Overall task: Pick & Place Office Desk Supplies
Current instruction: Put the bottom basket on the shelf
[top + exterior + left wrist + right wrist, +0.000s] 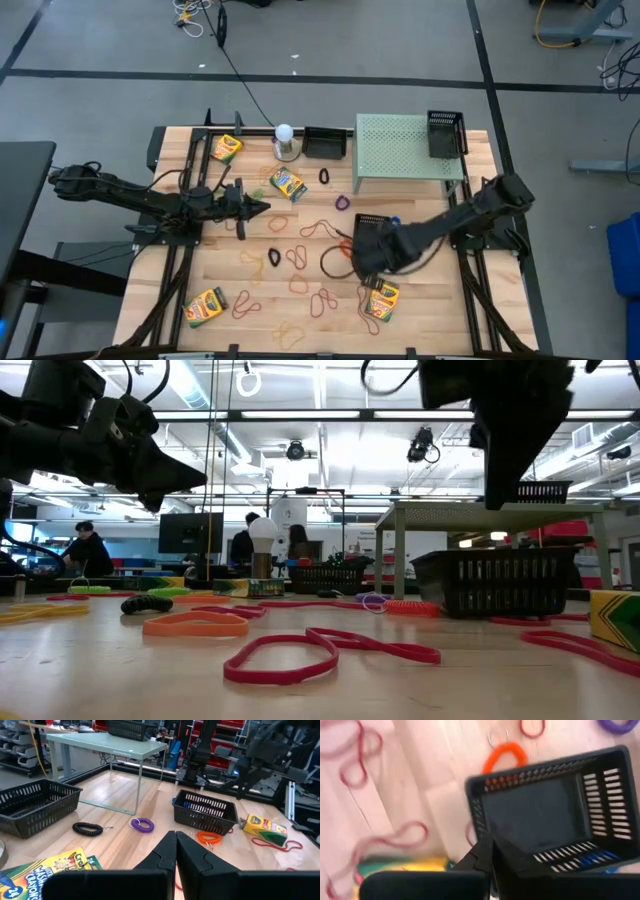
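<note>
Red rubber band (330, 652) lies nearest on the table; right gripper (492, 851) hovers over a black basket (555, 805), fingers pressed together, empty — left gripper (176, 851) likewise clenched.

1. From above, we look straight down on the whole tabletop (250, 300) and both arms.
2. At tabletop height, we look level across the bands into the room, very near the surface.
3. The left wrist camera faces across the tabletop toward a black mesh basket (205, 812).
4. The right wrist camera looks down from close on this same basket (555, 810), which the high view also shows.
</note>
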